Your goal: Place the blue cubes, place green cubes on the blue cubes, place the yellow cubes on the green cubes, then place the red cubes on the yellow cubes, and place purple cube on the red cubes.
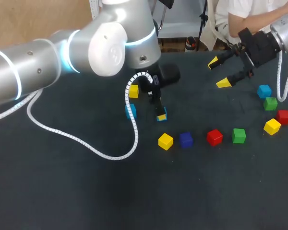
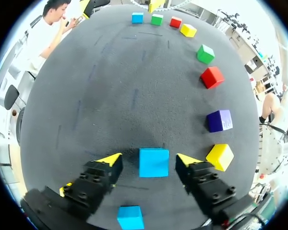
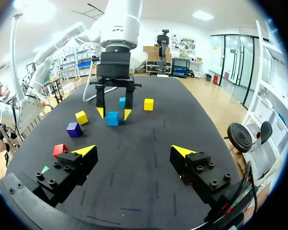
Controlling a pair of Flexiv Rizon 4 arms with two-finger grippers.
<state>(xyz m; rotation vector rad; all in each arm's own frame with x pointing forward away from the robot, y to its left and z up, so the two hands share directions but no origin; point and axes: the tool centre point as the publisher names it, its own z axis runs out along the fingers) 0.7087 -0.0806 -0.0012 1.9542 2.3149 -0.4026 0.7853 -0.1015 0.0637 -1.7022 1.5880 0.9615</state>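
nearby, yellow cube (image 2: 220,156) beside spread left tool (image 2: 149,161) straddling blue cube (image 2: 153,163).

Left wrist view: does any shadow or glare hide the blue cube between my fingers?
Left wrist view: no; the blue cube at the left gripper is evenly lit, only a shadow on the table beside it. Head view: the left arm's shell glares, and the gripper covers most of the cube. Right wrist view: the cube shows plainly, no glare.

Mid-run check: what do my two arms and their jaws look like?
The left arm and right arm are rounded silver-grey links; the left has glowing pale-blue joint rings. A white ribbed cable trails from each. Black jaws end in yellow wedge tips.
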